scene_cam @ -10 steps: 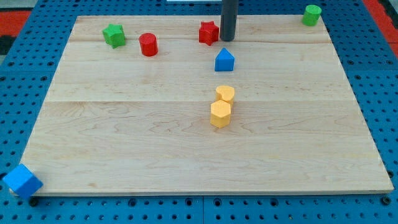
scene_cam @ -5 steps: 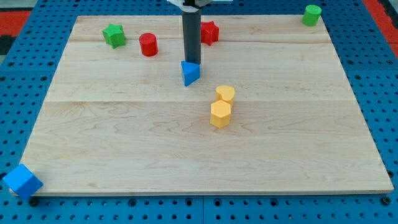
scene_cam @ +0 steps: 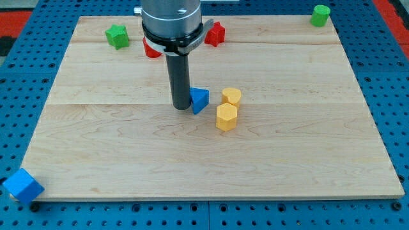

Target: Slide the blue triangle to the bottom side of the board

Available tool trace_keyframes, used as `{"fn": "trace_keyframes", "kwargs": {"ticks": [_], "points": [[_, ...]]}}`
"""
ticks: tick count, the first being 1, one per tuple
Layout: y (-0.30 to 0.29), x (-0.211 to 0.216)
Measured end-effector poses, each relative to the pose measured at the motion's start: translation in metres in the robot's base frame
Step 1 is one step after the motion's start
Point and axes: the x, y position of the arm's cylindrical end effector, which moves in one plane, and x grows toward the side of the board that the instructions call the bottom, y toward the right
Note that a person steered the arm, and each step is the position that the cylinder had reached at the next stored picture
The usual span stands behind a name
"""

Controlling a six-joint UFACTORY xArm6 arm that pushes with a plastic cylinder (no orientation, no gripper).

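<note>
Mid-push: jawless dark rod tip [scene_cam: 181, 107] touching small blue triangle block [scene_cam: 200, 100] mid-board; next, shoving toward wooden board's right side.

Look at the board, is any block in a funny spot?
Yes. The blue cube hangs off the board's bottom-left corner, and the green block sits at the top-right corner's edge. My tip touches the blue triangle's left side.

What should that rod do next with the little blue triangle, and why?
Probably keep pushing the blue triangle rightward. My tip sits against the triangle's left, so pushing now would likely send it rightward.
</note>
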Motion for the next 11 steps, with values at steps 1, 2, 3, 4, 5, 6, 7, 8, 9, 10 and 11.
{"fn": "trace_keyframes", "kwargs": {"ticks": [1, 2, 3, 4, 5, 6, 7, 8, 9, 10, 11], "points": [[0.015, -0.004], [0.024, -0.010], [0.042, -0.010], [0.071, -0.011], [0.075, -0.026], [0.069, -0.050], [0.067, -0.054], [0.097, -0.054], [0.155, -0.053], [0.182, -0.063], [0.186, -0.076]]}}
